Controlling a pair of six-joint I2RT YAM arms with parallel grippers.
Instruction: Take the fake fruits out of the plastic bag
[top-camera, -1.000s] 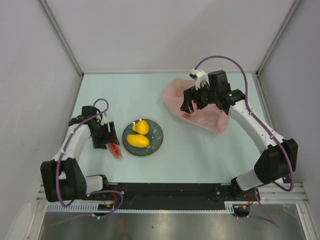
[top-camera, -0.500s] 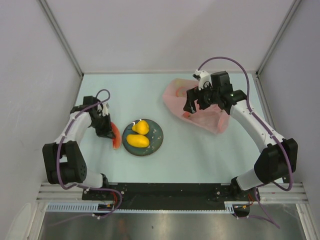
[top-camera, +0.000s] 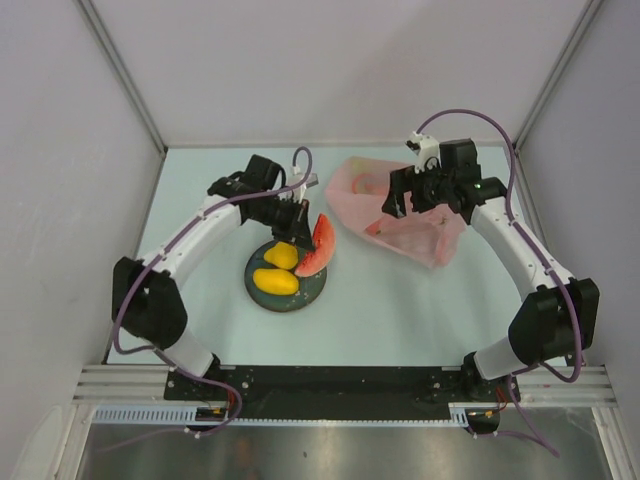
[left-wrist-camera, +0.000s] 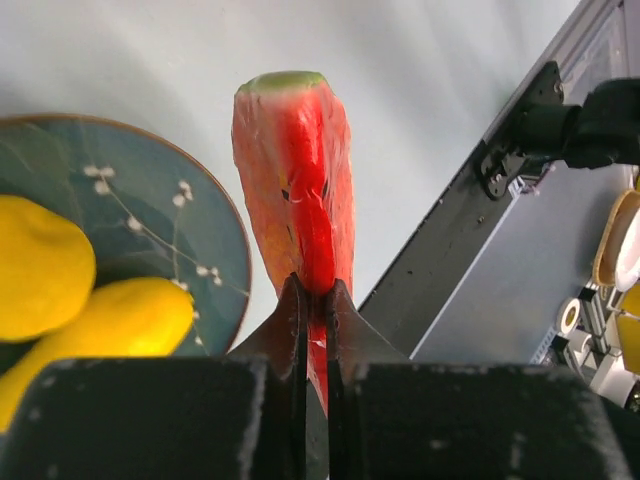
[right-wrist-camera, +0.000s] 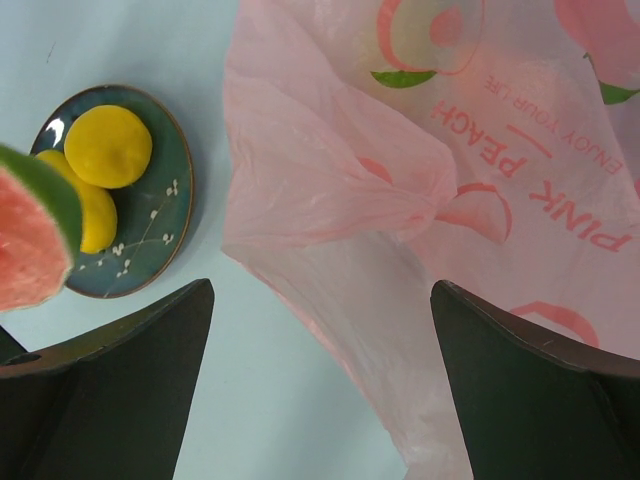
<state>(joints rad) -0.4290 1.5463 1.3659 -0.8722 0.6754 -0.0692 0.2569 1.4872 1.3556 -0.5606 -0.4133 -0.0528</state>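
Red watermelon slice (left-wrist-camera: 295, 170) — in left gripper (left-wrist-camera: 312, 296), by plate (left-wrist-camera: 120, 190)

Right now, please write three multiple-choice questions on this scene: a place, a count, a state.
1. Where is the watermelon slice?
A) inside the plastic bag
B) in the left pincer, at the plate's right rim
C) lying loose on the plate

2. How many yellow fruits lie on the plate?
A) one
B) two
C) four

3. How stands the right pincer?
A) open, above the bag
B) shut, empty
C) shut on the bag

1 B: the left wrist view shows it clamped on the slice.
2 B: two show from above.
3 A: the right wrist view shows it wide open over the bag.
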